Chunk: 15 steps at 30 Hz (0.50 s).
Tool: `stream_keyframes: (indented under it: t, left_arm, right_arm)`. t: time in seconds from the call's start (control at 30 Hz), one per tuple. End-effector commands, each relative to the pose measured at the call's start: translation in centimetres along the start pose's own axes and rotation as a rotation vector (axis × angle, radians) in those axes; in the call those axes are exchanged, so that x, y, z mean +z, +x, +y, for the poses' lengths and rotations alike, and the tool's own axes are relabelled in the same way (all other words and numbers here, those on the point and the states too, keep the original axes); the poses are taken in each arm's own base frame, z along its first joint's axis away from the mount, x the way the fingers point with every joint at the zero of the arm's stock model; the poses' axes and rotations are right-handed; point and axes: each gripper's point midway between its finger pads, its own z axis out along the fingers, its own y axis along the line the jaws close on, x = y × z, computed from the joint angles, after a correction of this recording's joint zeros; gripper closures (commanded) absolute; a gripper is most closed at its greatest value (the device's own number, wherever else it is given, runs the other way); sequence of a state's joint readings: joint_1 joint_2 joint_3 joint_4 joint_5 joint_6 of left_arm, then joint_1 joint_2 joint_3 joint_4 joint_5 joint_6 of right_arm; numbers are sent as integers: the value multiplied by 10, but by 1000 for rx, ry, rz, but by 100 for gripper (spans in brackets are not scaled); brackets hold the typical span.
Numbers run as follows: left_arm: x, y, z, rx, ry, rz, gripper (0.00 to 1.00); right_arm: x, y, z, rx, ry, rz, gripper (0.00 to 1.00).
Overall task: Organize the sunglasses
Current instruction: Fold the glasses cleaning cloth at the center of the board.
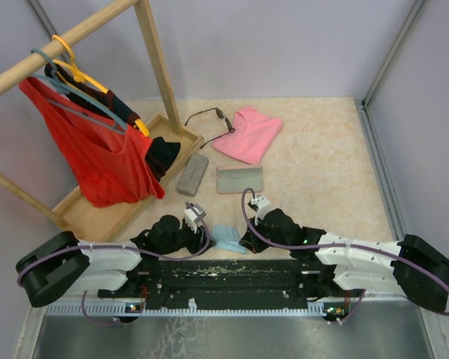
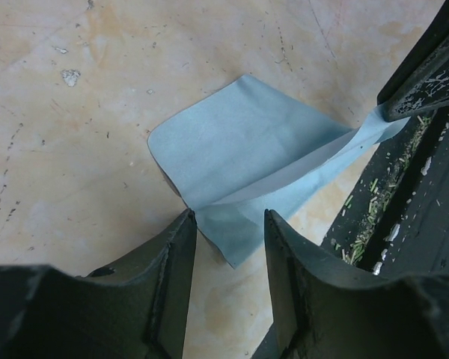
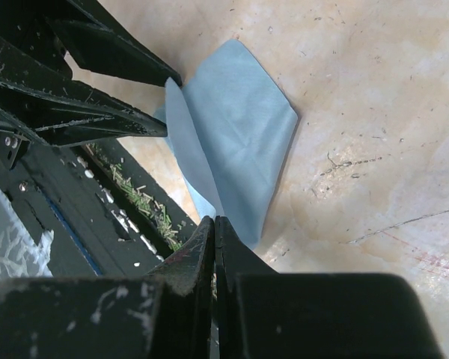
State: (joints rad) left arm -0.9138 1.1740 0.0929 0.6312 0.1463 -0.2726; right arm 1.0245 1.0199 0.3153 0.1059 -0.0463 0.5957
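- Sunglasses [image 1: 207, 117]: one pair lies at the counter's [image 1: 322, 164] far side, just beside a pink cloth [image 1: 248, 134].
- Left end effector [image 2: 228, 217]: fingers apart, astride a corner of the light-blue cloth [image 2: 239, 142].
- Right end effector [image 3: 215, 222]: pinched together on that cloth's opposite corner.

Only one pair of sunglasses [image 1: 224, 120] that I can make out, way at the far side of the table [image 1: 322, 172]. Thin dark wire frame, slim arms, small dark lenses. They're lying flat and open, one arm curving out toward the wooden rack [image 1: 159, 71], the lens end right up against the left edge of the pink cloth [image 1: 248, 134].
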Motion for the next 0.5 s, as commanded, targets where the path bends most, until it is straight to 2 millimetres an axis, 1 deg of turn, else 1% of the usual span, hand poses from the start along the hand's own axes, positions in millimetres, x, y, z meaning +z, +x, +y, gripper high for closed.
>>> stream_keyframes:
  t: [0.0,0.07,0.13,0.27,0.3,0.47]
  left_arm:
    - [4,-11,-9,30,52,-25,54]
    - [4,-11,-8,30,47,-23,57]
    - [5,-12,-7,32,39,-26,63]
    - [4,-13,-3,42,17,-23,86]
    - [4,-14,-3,44,13,-26,90]
    - [1,-25,-2,49,-2,-69,96]
  right_arm:
    - [0,-22,14,-4,-44,-69,100]
    - [0,-23,13,-3,-43,-69,100]
    - [0,-22,14,-3,-43,-69,100]
    - [0,-21,13,-3,-43,-67,100]
    - [0,-21,13,-3,-43,-68,100]
    - [0,-22,13,-1,-42,-70,100]
